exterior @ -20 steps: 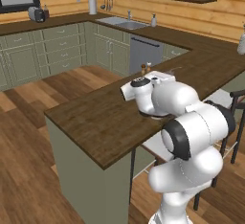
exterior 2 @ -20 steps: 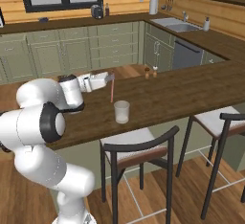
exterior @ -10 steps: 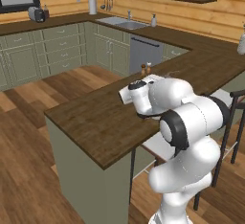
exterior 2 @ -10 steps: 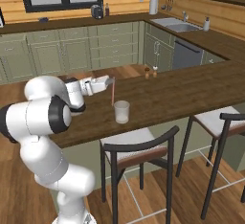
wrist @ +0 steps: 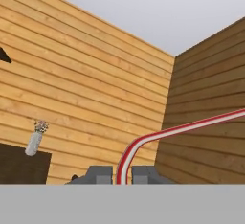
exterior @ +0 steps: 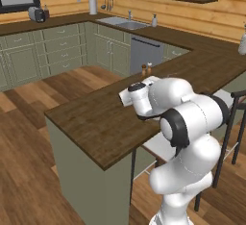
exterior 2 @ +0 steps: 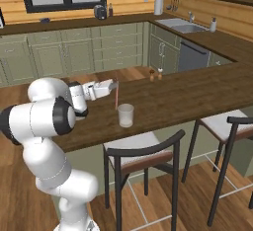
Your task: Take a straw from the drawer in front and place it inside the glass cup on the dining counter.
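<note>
In the right base view my gripper [exterior 2: 115, 84] is shut on the straw [exterior 2: 117, 96], a thin red stick that hangs nearly upright over the dining counter [exterior 2: 197, 89]. Its lower end is just left of and behind the rim of the glass cup [exterior 2: 125, 115], a clear tumbler that stands near the counter's front edge. In the hand view the straw [wrist: 158, 134] rises from between the two dark fingertips [wrist: 99, 174] and bends off to the right. In the left base view my own arm covers the hand over the dining counter [exterior: 96, 123]. The drawer is out of view.
Two small shakers [exterior 2: 155, 74] stand at the counter's far edge, also seen from the left [exterior: 145, 69]. Bar stools [exterior 2: 143, 151] [exterior 2: 230, 124] are tucked under the near side. Cabinets and a sink [exterior 2: 180, 22] line the back wall.
The arm has folded further and the hand has edged slightly toward the cup. The straw stays gripped, upright, in almost the same spot beside the cup.
</note>
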Available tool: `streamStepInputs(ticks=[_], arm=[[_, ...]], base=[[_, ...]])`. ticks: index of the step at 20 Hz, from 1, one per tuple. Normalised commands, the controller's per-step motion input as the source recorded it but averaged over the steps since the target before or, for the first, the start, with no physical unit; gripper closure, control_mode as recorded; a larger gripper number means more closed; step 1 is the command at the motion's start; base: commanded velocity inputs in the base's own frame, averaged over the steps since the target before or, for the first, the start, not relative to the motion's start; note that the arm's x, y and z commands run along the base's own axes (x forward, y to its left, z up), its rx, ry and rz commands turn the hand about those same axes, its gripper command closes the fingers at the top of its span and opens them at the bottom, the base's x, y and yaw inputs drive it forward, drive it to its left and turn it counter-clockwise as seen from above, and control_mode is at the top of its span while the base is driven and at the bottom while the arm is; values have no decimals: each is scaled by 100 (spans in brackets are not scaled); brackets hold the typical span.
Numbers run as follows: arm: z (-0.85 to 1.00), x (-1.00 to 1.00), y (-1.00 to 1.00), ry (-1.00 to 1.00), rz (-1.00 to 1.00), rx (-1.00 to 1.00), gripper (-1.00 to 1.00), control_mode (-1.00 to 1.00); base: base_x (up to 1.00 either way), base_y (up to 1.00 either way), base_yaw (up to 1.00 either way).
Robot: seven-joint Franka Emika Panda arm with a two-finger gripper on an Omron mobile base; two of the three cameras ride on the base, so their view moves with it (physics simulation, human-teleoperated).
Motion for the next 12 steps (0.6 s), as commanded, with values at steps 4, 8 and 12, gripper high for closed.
streamStepInputs(ticks=[4,8,12], arm=[[-7,13,0,0,0,0,100,-100],[-16,15,-6,0,0,0,100,-100],[-18,17,-12,-3,0,0,100,-100]], base=[[0,0,0],[0,0,0],[0,0,0]])
